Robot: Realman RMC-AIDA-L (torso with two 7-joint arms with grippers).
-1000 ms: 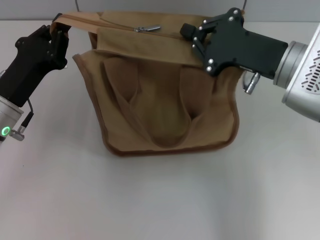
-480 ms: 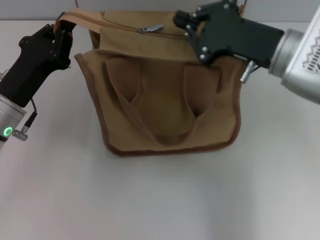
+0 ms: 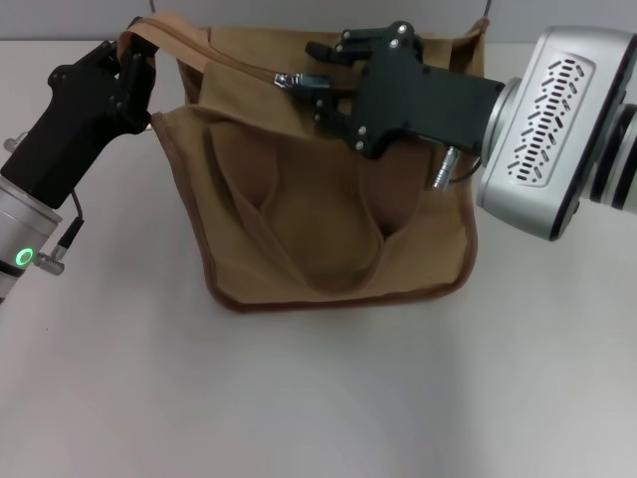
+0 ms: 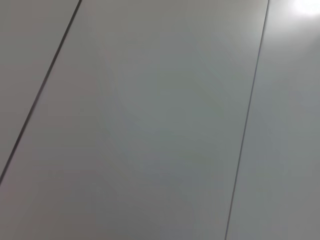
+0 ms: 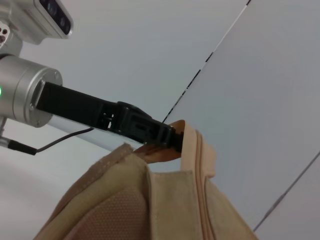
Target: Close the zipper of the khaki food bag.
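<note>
Khaki food bag (image 3: 328, 209) stands upright on the white tabletop (image 3: 318, 398), toward the far side, a looped handle (image 3: 299, 214) lying flat against the front panel and dark brown piping tracing its edges. Along the top runs the zipper (image 3: 214, 52), a khaki tape line whose small silver pull tab (image 3: 289, 79) sits roughly midway across the bag.

The left claw (image 3: 134, 65) is at the bag's far left top corner, clenched on the end of the zipper tape, which rises into a small peak there. In the right wrist view the same claw (image 5: 167, 137) shows from the other side, clamped on the raised tape end, with the zipper (image 5: 200, 165) running up to it.

The right claw (image 3: 311, 70) reaches in from the right over the bag's top, its black fingers (image 3: 323, 48) spread to either side of the pull tab, one behind it and one in front. Whether they touch the tab cannot be told.

The left wrist view shows only pale flat panels with thin dark seams.
</note>
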